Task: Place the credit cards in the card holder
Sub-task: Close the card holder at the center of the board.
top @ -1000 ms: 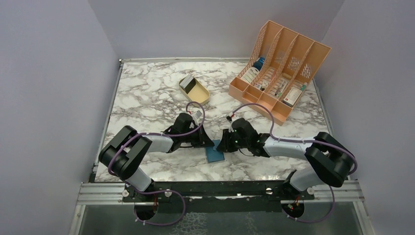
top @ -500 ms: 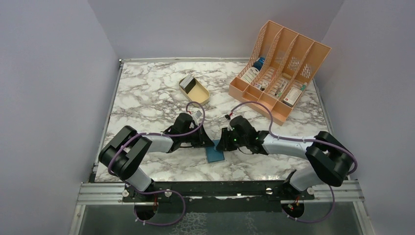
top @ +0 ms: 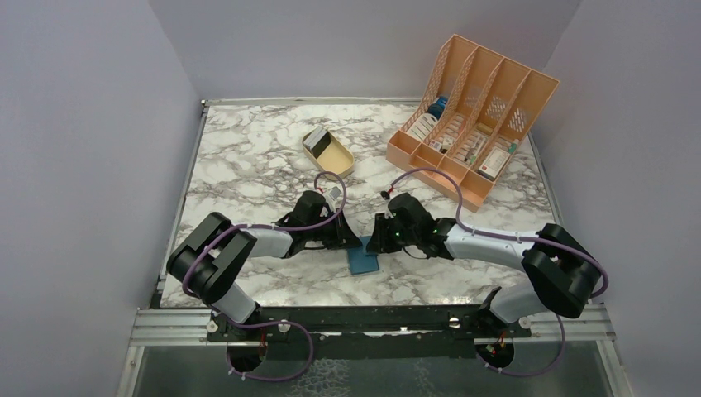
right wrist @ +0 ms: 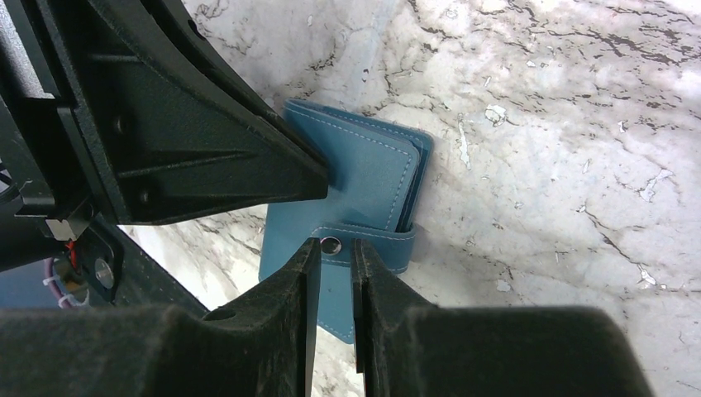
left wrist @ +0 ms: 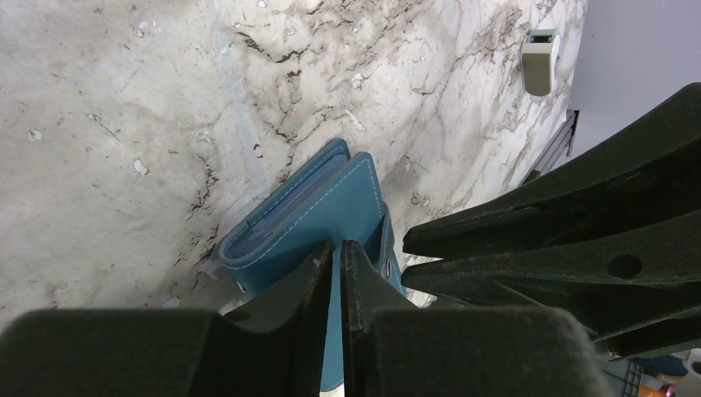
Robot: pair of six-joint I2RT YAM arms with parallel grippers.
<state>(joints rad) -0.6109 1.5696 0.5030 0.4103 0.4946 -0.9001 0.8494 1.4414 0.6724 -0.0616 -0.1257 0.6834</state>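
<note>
Your left tool [left wrist: 336,248] is clamped on a leaf of the card holder [top: 362,262], with teal showing in the thin slit between its fingers. Your right tool [right wrist: 333,242] is part open at the snap strap [right wrist: 376,246] and not yet gripping it. The holder lies on the counter [top: 248,149] near the front edge, right between both tools, folded, with no pocket opened out. Neither tool carries a card. The credit cards [top: 316,140] look to be that dark-and-pale bit in the tan tray [top: 340,161], well apart. So you're early: the holder needs opening first, and every card is left to load.
</note>
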